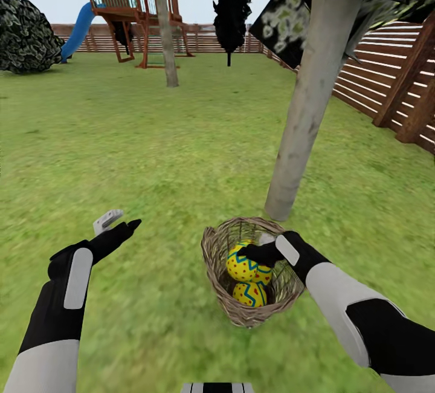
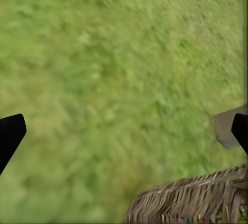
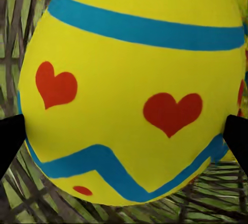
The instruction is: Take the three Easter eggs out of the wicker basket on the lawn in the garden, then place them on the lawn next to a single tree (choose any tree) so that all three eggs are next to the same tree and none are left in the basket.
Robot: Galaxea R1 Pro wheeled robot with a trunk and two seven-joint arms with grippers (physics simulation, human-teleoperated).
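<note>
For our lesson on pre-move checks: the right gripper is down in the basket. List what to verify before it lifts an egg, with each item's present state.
1. Right gripper inside wicker basket: ok.
2. Heart egg between its fingers: ok.
3. Fingers firmly clamped on it: cannot tell.
4. Dotted eggs remain in the basket: ok.
5. Tree close beside basket: ok.
6. Left gripper open over lawn, away from the lift: ok.

3 yellow, blue-banded Easter eggs (image 1: 248, 278) show in the wicker basket (image 1: 212, 260) beside the tree (image 1: 305, 103).
</note>
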